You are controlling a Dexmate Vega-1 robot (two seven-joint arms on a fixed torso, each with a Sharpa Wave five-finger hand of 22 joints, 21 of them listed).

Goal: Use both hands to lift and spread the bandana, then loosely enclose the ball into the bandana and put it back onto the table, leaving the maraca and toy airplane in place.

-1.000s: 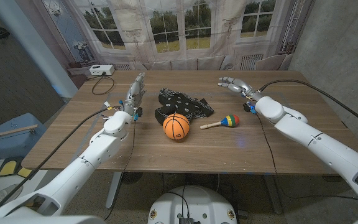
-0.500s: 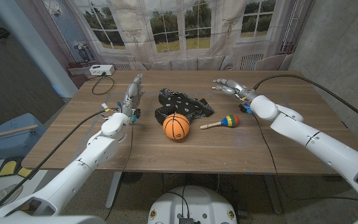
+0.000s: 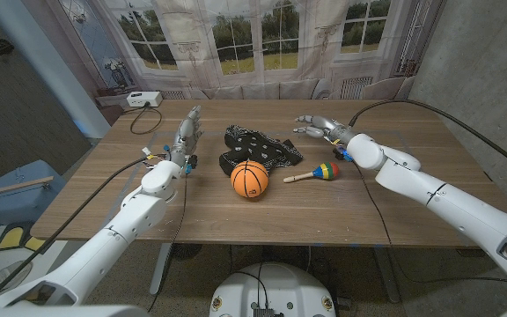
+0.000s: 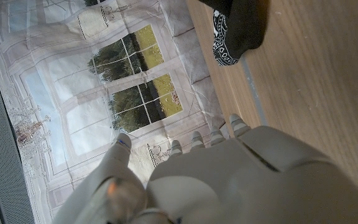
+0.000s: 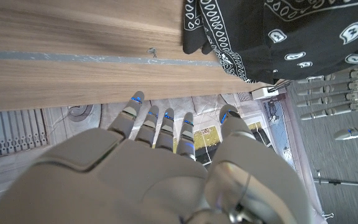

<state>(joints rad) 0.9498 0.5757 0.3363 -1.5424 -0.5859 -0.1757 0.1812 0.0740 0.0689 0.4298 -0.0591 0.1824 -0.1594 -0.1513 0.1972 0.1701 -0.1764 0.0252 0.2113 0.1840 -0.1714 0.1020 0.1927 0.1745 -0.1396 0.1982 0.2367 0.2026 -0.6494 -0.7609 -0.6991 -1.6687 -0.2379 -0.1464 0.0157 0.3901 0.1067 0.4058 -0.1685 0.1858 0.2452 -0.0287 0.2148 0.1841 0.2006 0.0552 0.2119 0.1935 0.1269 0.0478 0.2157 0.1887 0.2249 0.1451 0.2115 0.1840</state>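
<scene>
Bandana (image 3: 260,146) lay crumpled mid-table, just behind the basketball (image 3: 250,179); maraca (image 3: 313,173) lay to the ball's right. Left hand (image 3: 186,133) and right hand (image 3: 317,126) flanked the cloth, fingers apart, empty.

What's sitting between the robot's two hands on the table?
In the head view, the crumpled black bandana lies between the left hand and right hand; bare wood on either side.

Head view: high, looking down over the whole worktop (image 3: 262,207).
Wrist views: close, turned, both sharing the bandana (image 5: 278,37).
</scene>
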